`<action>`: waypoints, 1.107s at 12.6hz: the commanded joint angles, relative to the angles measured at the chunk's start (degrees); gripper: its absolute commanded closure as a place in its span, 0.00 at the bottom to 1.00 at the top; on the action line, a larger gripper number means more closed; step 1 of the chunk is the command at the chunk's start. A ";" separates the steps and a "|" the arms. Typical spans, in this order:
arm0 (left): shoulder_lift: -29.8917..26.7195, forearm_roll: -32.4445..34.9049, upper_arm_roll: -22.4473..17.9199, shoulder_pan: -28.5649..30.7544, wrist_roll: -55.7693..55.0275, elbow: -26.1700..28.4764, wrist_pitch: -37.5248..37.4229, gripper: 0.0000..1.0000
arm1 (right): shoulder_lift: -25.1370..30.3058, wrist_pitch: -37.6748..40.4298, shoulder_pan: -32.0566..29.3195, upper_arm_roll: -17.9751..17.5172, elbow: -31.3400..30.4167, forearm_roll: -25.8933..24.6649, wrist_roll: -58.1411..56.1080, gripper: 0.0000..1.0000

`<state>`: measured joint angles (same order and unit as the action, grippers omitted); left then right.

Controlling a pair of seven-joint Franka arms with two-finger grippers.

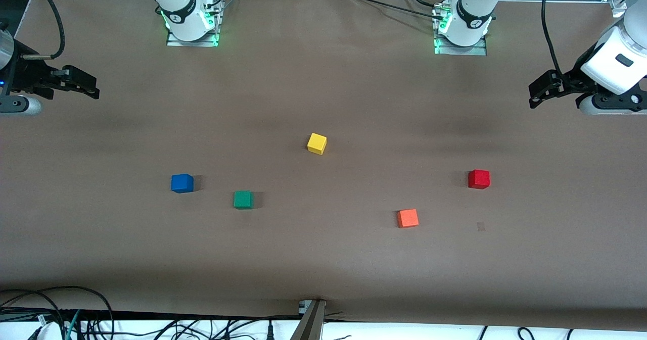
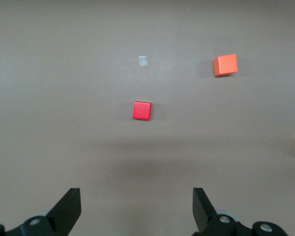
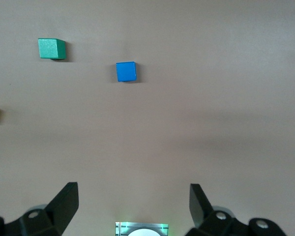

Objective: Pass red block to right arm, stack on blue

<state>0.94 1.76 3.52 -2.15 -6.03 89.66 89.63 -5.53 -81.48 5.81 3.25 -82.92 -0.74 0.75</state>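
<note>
The red block [image 1: 478, 179] lies on the brown table toward the left arm's end and also shows in the left wrist view [image 2: 141, 110]. The blue cube [image 1: 182, 183] lies toward the right arm's end and shows in the right wrist view [image 3: 126, 72]. My left gripper [image 1: 537, 96] hangs high over the table's left-arm end, open and empty, its fingers wide apart in its wrist view [image 2: 136, 206]. My right gripper [image 1: 90, 86] hangs high over the table's right-arm end, open and empty [image 3: 133, 204]. Neither gripper is near a cube.
A green cube [image 1: 243, 199] lies beside the blue one, slightly nearer the front camera. A yellow cube [image 1: 317, 143] sits mid-table. An orange-red cube [image 1: 407, 218] lies nearer the front camera than the red block. A small grey patch [image 1: 480, 226] marks the table.
</note>
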 commanded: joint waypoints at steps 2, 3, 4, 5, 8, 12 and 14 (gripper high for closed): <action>-1.12 -0.88 -0.35 -0.57 3.39 -1.06 -2.08 0.00 | -0.71 0.45 -0.01 -0.34 1.62 -0.75 -0.83 0.00; -1.03 -0.97 -0.44 -0.57 3.57 -1.16 -2.09 0.00 | -0.71 0.45 -0.10 -0.26 1.62 -0.75 -0.84 0.00; -0.86 -0.88 -0.62 -0.57 3.74 -1.42 -2.09 0.00 | -0.71 0.45 -0.10 -0.34 1.62 -0.75 -0.66 0.00; -0.85 -0.88 -0.88 -0.49 3.66 -1.42 -2.09 0.00 | -1.05 0.36 -0.10 -0.34 1.62 -0.84 -0.66 0.00; 0.19 -0.88 -0.97 0.66 3.57 -1.16 -2.26 0.00 | -1.06 0.27 -0.28 -0.34 1.62 -0.75 -0.57 0.00; 1.78 -0.79 -0.97 0.83 2.87 -1.42 -4.02 0.00 | -1.06 -0.43 -0.10 -0.34 1.62 -0.66 -0.57 0.00; 2.83 -0.18 -0.97 0.75 3.21 -1.42 -4.02 0.00 | -1.23 -0.43 -0.10 -0.34 1.62 -0.66 -0.57 0.00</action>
<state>2.89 1.70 2.64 -1.57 -3.89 89.16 86.62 -5.93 -82.30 5.86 3.21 -82.92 -0.77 0.75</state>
